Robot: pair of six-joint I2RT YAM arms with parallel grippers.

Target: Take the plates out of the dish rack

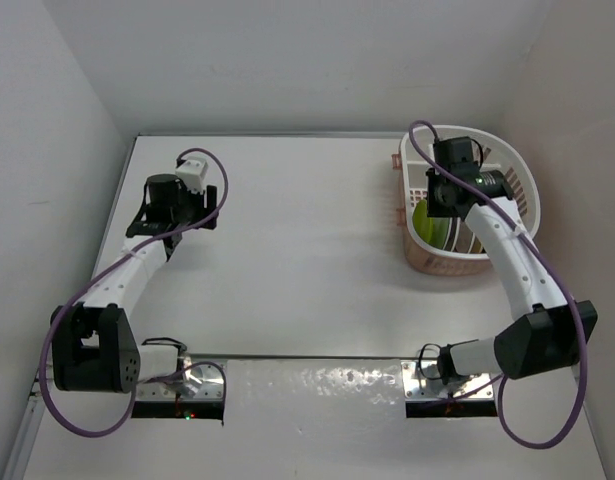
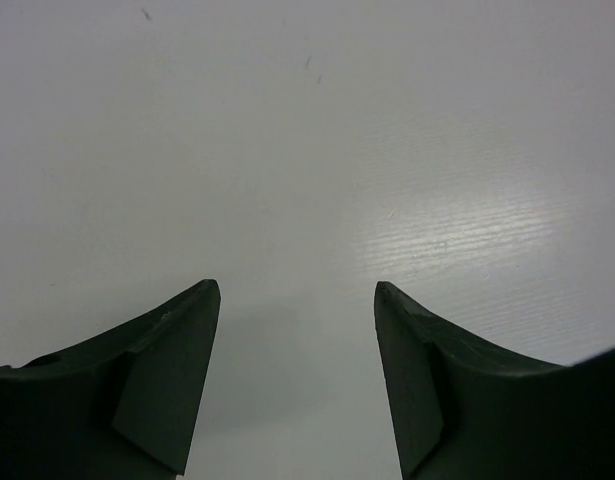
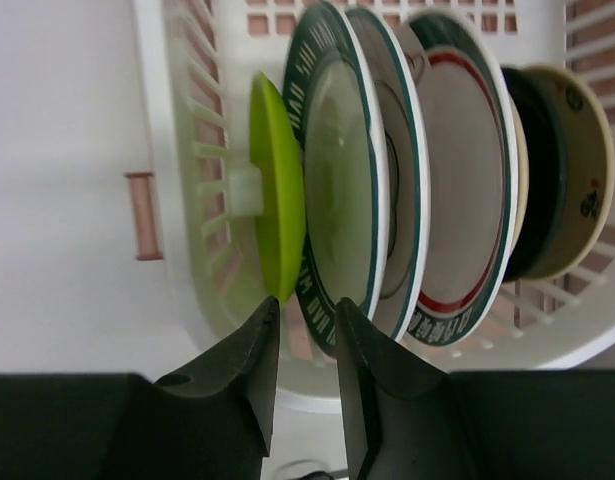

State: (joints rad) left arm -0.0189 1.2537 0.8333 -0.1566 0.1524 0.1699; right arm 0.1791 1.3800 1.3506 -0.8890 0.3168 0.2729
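Observation:
The dish rack [image 1: 517, 180] stands at the far right, a white slotted basket on a salmon-pink base. In the right wrist view several plates stand on edge in the dish rack [image 3: 177, 150]: a small lime-green plate [image 3: 274, 200], a white plate with a dark lettered rim [image 3: 337, 170], a white plate with a green-red rim [image 3: 457, 170] and a near-black one [image 3: 542, 190]. My right gripper [image 3: 307, 318] [image 1: 442, 205] is over the rack, slightly open and empty, its tips at the edges of the lime-green and dark-rimmed plates. My left gripper [image 2: 297, 292] [image 1: 170, 215] is open and empty over the bare table at the far left.
The white table [image 1: 307, 260] is closed in by white walls on the left, back and right. The rack's near wall [image 3: 317, 385] lies just below my right fingertips. A cream plate with a dark motif [image 3: 587, 180] stands at the rack's far end.

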